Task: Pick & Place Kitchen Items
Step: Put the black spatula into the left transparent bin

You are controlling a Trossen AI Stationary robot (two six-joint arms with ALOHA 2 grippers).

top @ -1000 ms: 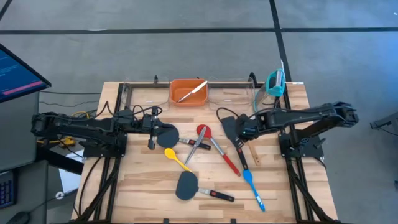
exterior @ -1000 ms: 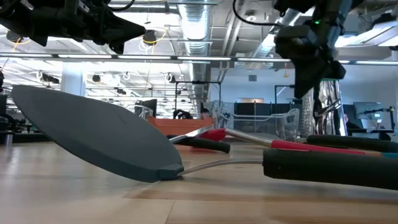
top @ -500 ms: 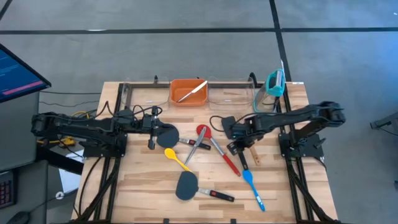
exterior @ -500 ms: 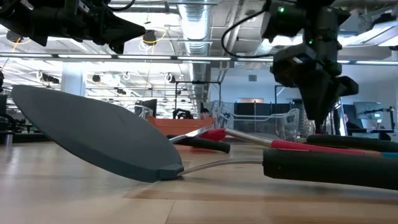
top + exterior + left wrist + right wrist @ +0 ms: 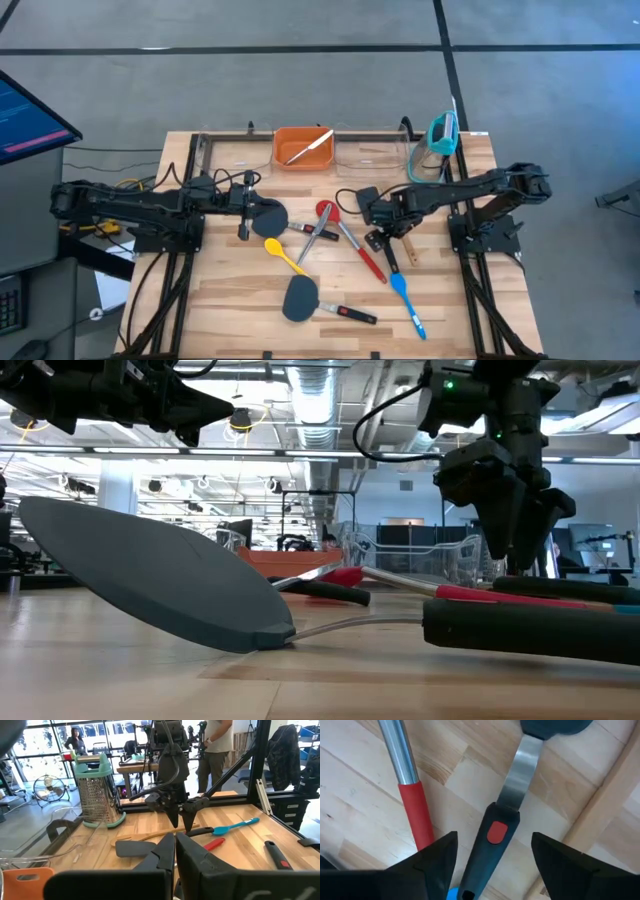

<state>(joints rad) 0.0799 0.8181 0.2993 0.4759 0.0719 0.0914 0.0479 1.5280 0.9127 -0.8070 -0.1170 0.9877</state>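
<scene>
High view: wooden table (image 5: 240, 300) with utensils scattered across its middle. The right gripper (image 5: 386, 238) sits over the black spatula (image 5: 378, 222) right of centre, whose blade points toward the bins and whose handle runs toward the near edge; a red-handled spoon (image 5: 350, 238) lies just beside it, a blue spoon (image 5: 406, 296) nearer the front edge, a yellow spoon (image 5: 284, 256) and a dark spatula (image 5: 303, 298) left of centre. The orange bin (image 5: 303, 148) at the far edge holds one utensil; clear bins (image 5: 372, 152) stand beside it. The left gripper (image 5: 243, 210) waits over the table's left part, near another dark spatula. Low view: the right gripper (image 5: 520, 555) hangs just above the tabletop, fingers spread and pointing down; a large dark spatula blade (image 5: 150, 585) fills the foreground. Left wrist view: the left gripper (image 5: 175, 851) has its fingers pressed together with nothing between them; beyond, the right gripper (image 5: 179, 822) stands with fingers parted over the black spatula (image 5: 137, 847), a grater (image 5: 97, 795) behind, people in the room beyond. Right wrist view: the right gripper (image 5: 492, 852) has its fingers (image 5: 437, 857) released wide on either side of the black spatula's handle (image 5: 487, 855), not clamped on it; the red handle (image 5: 420, 817) lies alongside.
</scene>
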